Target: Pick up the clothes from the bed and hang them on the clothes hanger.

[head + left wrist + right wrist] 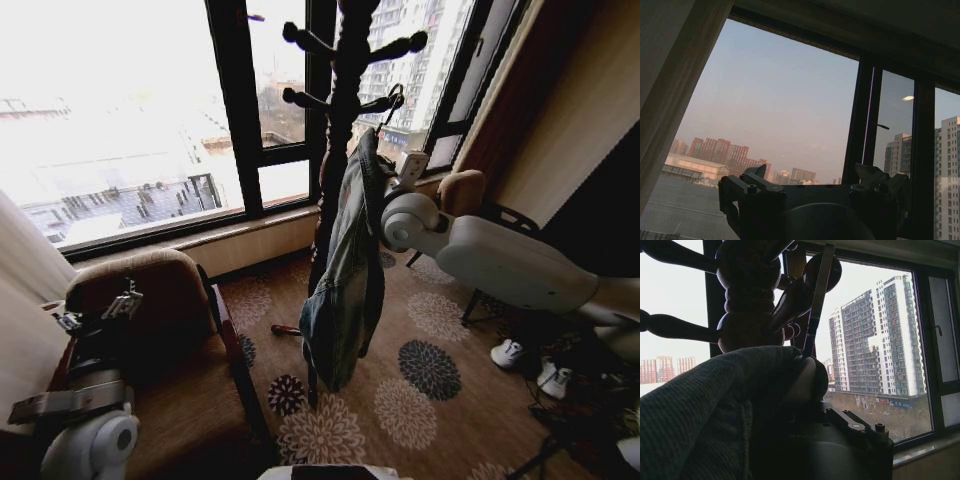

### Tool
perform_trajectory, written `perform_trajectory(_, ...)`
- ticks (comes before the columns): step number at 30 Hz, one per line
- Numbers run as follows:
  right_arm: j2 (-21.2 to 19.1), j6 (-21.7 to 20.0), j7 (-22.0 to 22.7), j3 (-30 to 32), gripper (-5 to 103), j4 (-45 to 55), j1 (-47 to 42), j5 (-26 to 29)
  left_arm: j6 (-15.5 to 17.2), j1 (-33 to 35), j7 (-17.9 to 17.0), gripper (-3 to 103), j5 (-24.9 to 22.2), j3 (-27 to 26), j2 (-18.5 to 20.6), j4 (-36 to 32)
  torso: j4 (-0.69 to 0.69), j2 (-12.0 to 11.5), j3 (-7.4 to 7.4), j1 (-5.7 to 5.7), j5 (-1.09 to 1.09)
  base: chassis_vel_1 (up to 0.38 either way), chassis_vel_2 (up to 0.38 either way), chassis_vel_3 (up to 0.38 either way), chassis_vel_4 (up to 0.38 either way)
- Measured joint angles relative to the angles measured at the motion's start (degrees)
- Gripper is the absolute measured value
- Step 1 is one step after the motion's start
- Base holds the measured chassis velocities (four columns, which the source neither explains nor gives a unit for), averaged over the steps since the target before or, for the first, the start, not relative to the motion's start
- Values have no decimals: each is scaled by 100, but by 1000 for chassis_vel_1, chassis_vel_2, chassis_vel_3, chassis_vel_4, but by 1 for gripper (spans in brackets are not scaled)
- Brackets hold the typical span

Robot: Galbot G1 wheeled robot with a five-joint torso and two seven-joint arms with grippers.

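The denim jacket [345, 270] hangs in the centre of the head view, draped down the dark wooden coat stand [345, 60] that rises before the window [150, 120]. Its collar end sits high at the upper middle of the frame, where the clothes hanger [392, 102] hooks its silver wire over a peg of the stand. The right gripper [408, 172] is at the jacket's shoulder, right of centre, pressed against the cloth; its fingers are nearly together, though the fabric covers them in the right wrist view. The left gripper [118, 302] rests at the lower left above a brown armchair [150, 290], its fingers [752, 187] apart and holding nothing.
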Motion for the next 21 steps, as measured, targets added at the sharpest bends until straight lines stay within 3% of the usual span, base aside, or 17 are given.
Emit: perform_trajectory(21,155,-67,60,-89,18,-104,159,77,-8,-1,1,100,1,-12,-9,3,-1,0,0,0,0,0,0,0,0)
